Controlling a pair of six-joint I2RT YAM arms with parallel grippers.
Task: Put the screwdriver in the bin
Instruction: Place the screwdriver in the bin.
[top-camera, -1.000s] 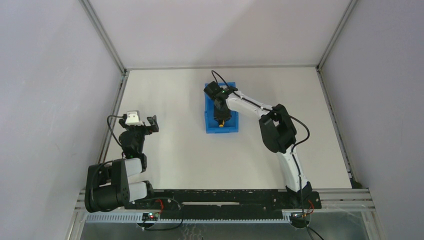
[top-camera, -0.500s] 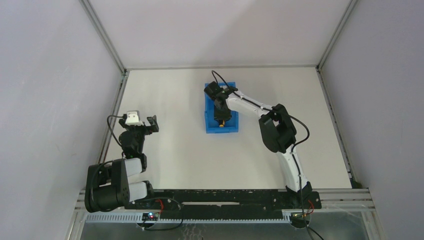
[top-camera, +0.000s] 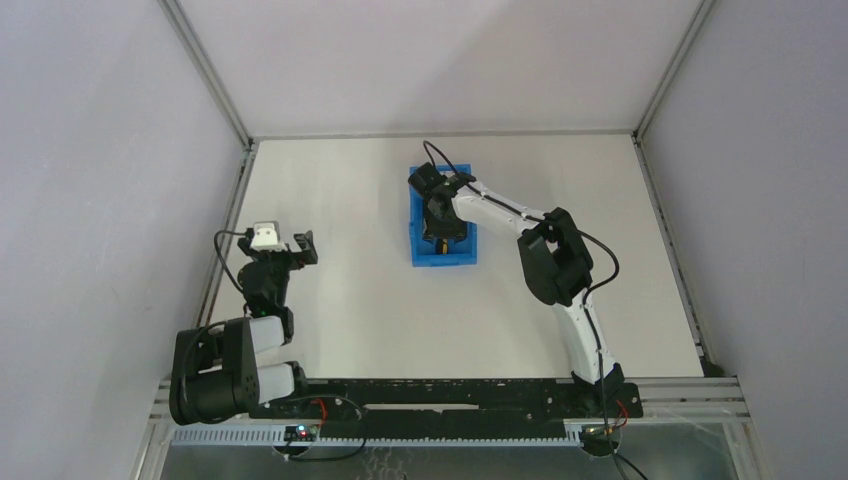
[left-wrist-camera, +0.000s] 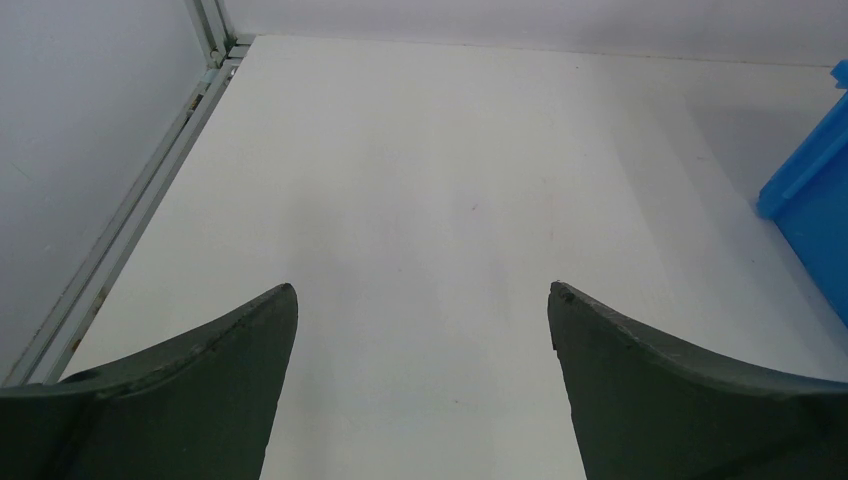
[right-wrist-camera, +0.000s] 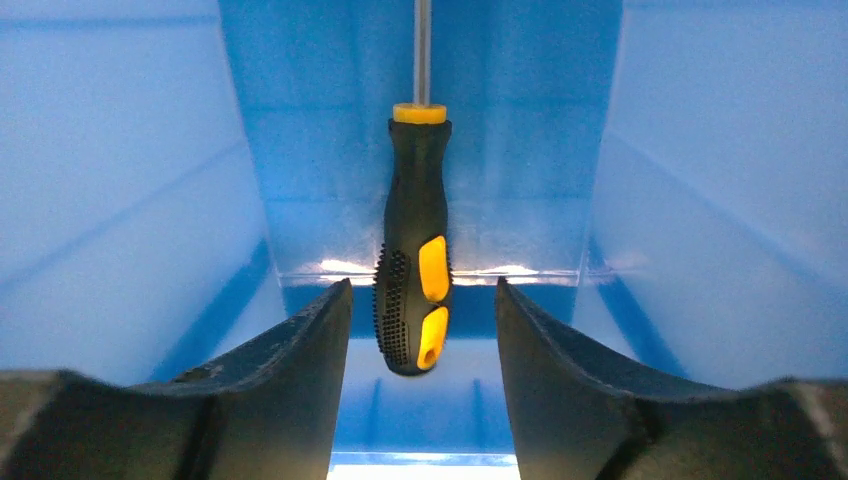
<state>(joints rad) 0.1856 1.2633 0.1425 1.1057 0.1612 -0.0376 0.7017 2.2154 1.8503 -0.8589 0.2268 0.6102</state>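
- Blue plastic fills my right wrist view: the bin (right-wrist-camera: 700, 200) walls rise on both sides and its floor runs away from the camera.
- From the top view, the bin (top-camera: 421, 250) sits on the white table (top-camera: 340, 190) about midway between the left and right edges, nearer the far edge than the near one.
- My right arm reaches over from the near right corner, and the right gripper (top-camera: 440, 222) is down inside the bin.
- The screwdriver (right-wrist-camera: 413, 240) lies lengthwise in the bin, its black and yellow handle toward the camera and its thin shaft pointing away.
- The right gripper (right-wrist-camera: 422, 290) has its fingers (right-wrist-camera: 300, 380) parted, one on each side of the handle. I see a gap on both sides, so it grips nothing.
- In the top view the gripper covers most of the screwdriver, and I cannot pick it out there.
- My left arm is folded back by the left edge of the table, well apart from the bin.
- The left gripper (left-wrist-camera: 421, 290) is spread wide over bare table with nothing between its fingers (left-wrist-camera: 200, 400). A corner of the bin shows at the right edge of that view.
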